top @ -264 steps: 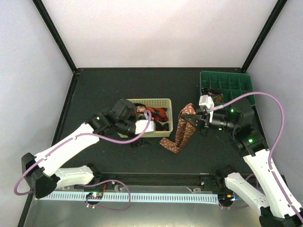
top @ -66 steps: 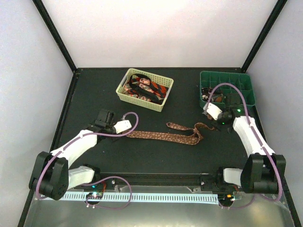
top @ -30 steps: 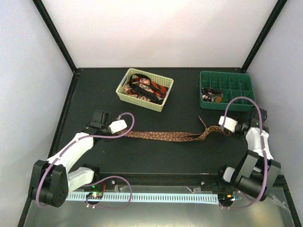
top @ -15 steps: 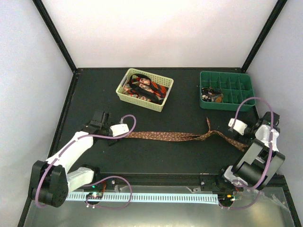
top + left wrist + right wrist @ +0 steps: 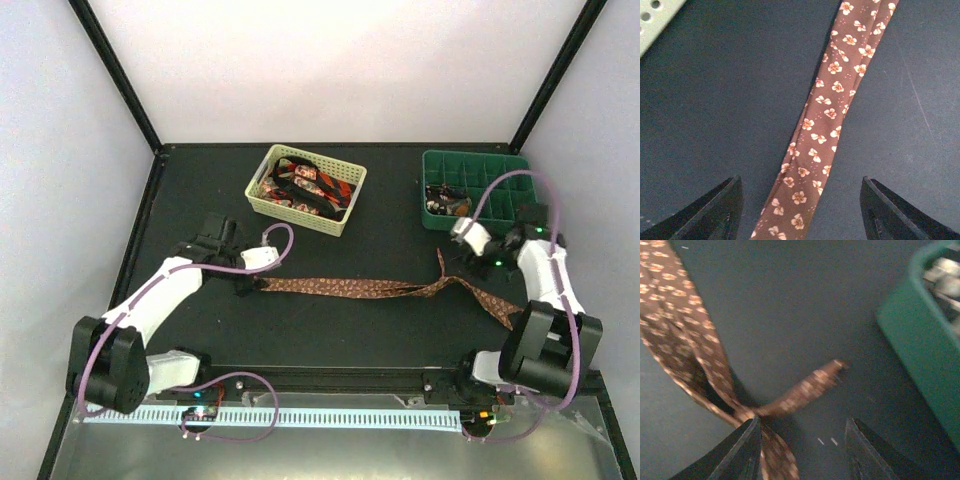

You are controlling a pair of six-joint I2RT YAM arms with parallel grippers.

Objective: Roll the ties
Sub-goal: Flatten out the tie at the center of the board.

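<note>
A brown tie (image 5: pixel 350 289) with small light flowers lies stretched across the table's front, with a twist near its right end and a narrow tail sticking up there. My left gripper (image 5: pixel 247 283) is open over its left end. In the left wrist view the tie (image 5: pixel 830 115) lies flat between the spread jaws of that gripper (image 5: pixel 800 220). My right gripper (image 5: pixel 470 262) is open and empty just behind the twist. In the blurred right wrist view the twisted tie (image 5: pixel 685 340) lies by the left finger of that gripper (image 5: pixel 802 455). Red-and-black ties (image 5: pixel 312 188) fill the basket.
The pale yellow basket (image 5: pixel 345 218) stands at the back centre; its corner shows in the left wrist view (image 5: pixel 655 20). The green divided tray (image 5: pixel 500 170) stands at the back right with small items in it, close to my right gripper (image 5: pixel 920 350).
My right arm has swung back from the right edge towards the twist, with the tie's right end left lying on the table. My left gripper has shifted slightly right over the left end.
</note>
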